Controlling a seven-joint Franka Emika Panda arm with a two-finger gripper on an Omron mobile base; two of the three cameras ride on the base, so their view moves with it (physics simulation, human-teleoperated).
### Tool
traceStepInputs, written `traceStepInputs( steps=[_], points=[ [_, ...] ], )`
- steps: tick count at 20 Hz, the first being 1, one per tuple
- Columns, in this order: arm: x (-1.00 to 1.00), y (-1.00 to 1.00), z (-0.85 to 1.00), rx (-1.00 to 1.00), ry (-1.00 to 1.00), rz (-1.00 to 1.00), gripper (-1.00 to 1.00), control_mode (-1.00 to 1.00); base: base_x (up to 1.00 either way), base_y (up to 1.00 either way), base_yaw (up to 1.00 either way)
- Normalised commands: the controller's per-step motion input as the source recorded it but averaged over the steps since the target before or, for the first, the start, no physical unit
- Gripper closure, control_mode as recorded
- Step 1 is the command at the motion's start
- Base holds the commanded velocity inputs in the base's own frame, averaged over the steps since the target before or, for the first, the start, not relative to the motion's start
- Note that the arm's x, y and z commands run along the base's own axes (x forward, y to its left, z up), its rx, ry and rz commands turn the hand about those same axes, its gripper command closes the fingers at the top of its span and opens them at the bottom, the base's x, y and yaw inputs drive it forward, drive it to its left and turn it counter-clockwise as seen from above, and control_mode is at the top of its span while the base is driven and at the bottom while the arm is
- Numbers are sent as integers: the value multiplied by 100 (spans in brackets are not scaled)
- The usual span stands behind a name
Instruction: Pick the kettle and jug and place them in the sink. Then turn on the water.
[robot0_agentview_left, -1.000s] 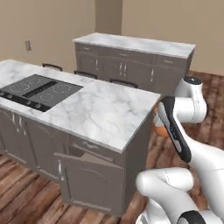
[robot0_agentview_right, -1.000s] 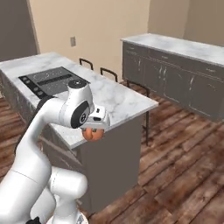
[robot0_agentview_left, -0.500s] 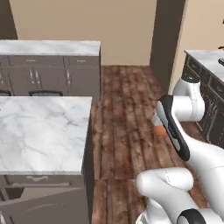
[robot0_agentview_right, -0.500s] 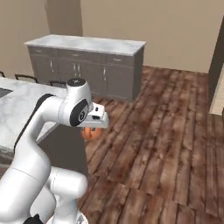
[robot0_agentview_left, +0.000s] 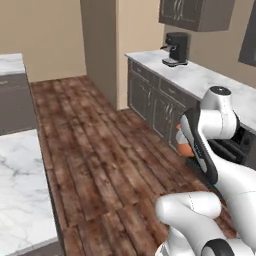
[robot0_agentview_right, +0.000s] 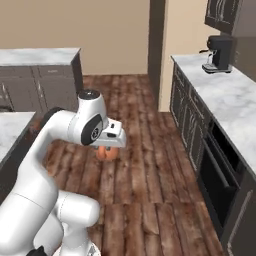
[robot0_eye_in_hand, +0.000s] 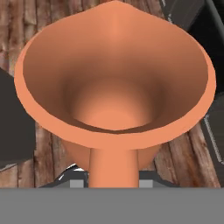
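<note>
The jug (robot0_eye_in_hand: 113, 96) is a terracotta-orange pitcher with a flared rim, and in the hand view I look straight down into its open mouth. My gripper (robot0_eye_in_hand: 111, 177) is shut on its loop handle, with the dark fingertips (robot0_eye_in_hand: 72, 175) showing on either side of it. In the right base view the jug (robot0_agentview_right: 106, 152) hangs under the white hand, held over the wooden floor. In the left base view a part of the jug (robot0_agentview_left: 184, 145) peeks out beside the forearm. The kettle, the sink and the water are out of view.
A marble counter (robot0_agentview_left: 210, 80) on dark cabinets runs along the right, with a black coffee machine (robot0_agentview_right: 218, 53) at its far end and a dark oven front (robot0_agentview_right: 220, 180) nearer. The island's marble corner (robot0_agentview_left: 20, 190) is at the left. A wall pillar (robot0_agentview_left: 100, 45) stands ahead. Wooden floor lies between.
The whole picture has swung: the base has turned, so the island slid off to the left and the right-hand counter with the coffee machine came in. The jug stays in the gripper.
</note>
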Motion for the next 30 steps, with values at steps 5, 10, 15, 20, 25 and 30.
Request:
traceStepInputs(
  steps=[5, 10, 15, 20, 25, 30],
  points=[
    [0, 0, 0, 0, 0, 0, 100, 100, -11, -51, -51],
    [0, 0, 0, 0, 0, 0, 100, 100, -8, -53, -63],
    [0, 0, 0, 0, 0, 0, 100, 100, -3, -62, -62],
    [0, 0, 0, 0, 0, 0, 100, 100, -6, -50, -66],
    [0, 0, 0, 0, 0, 0, 100, 100, 0, -56, -34],
    [0, 0, 0, 0, 0, 0, 100, 100, 3, -80, -12]
  ],
)
